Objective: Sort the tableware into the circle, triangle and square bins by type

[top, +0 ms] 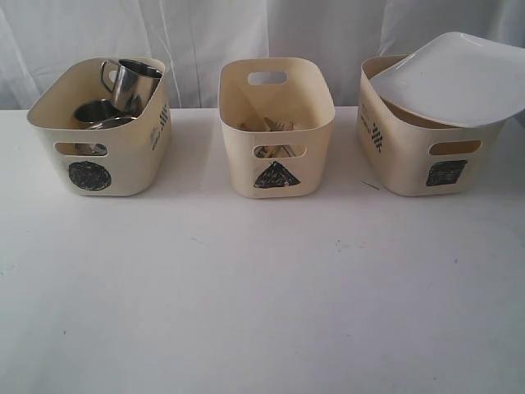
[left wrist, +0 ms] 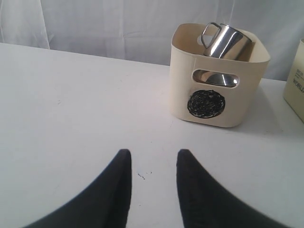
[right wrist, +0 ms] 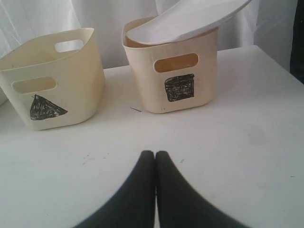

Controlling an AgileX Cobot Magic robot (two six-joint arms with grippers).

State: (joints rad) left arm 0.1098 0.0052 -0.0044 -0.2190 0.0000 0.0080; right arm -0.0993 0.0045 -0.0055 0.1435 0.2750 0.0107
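- Right of the triangle bin (top: 316,139), the large white plate (top: 455,78) lies tilted across the rim of the square bin (top: 402,164), overhanging it.
- It is likely stiff, glazed, slippery and breakable; the overhanging edge looks best to pinch.
- Left of the triangle bin, a steel mug (top: 131,82) sits in the circle bin (top: 123,164).
- The left tool (left wrist: 153,154) is spread and empty; the right tool (right wrist: 155,154) is pressed together and empty.

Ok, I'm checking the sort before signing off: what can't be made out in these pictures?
- Inside the square bin: exterior and right wrist views, the white plate tilted across its rim covers it.
- Triangle bin contents: exterior view, only wooden tips show; its walls hide the rest.
- Circle bin below the steel mug: exterior and left wrist views, walls hide it.
- Side print on bins: too small.
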